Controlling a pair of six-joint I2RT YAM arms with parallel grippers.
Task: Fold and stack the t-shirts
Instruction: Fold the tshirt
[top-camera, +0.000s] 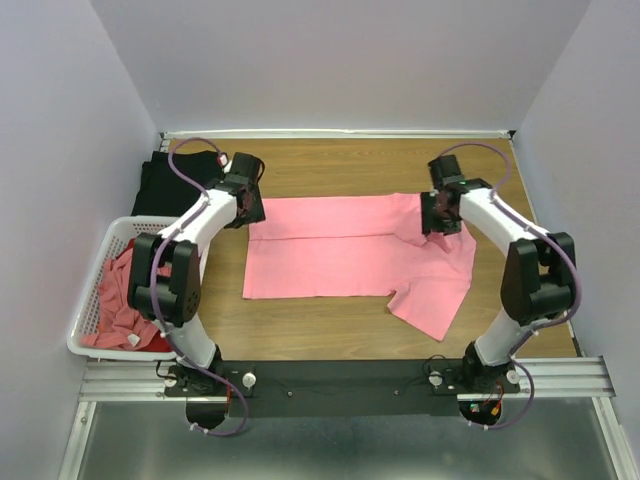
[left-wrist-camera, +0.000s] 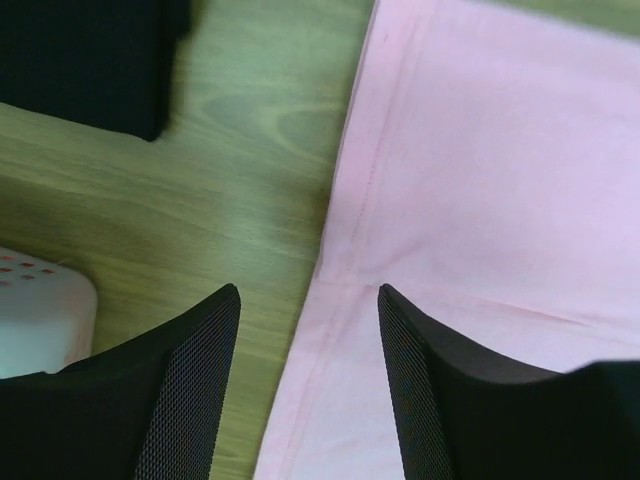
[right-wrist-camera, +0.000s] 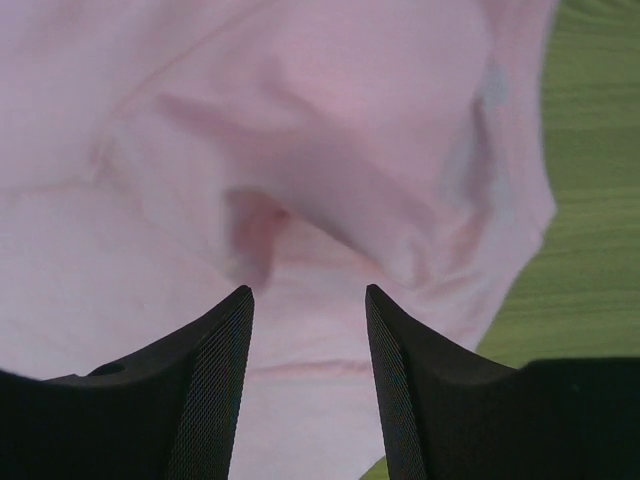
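Observation:
A salmon-pink t-shirt (top-camera: 340, 255) lies spread on the wooden table, folded along its far edge, one sleeve pointing to the near right. My left gripper (top-camera: 245, 205) hovers over the shirt's far left corner, open, its jaws astride the hem (left-wrist-camera: 335, 290) with nothing between them. My right gripper (top-camera: 438, 215) hangs open above the rumpled far right part of the shirt (right-wrist-camera: 330, 180), holding nothing. A black t-shirt (top-camera: 170, 185) lies folded at the far left. More pink and red t-shirts (top-camera: 115, 305) are heaped in the basket.
A white slatted basket (top-camera: 85, 320) stands at the near left edge of the table; its corner (left-wrist-camera: 40, 320) shows by the left gripper. Purple walls close in the table on three sides. Bare wood (top-camera: 330, 165) runs behind the shirt.

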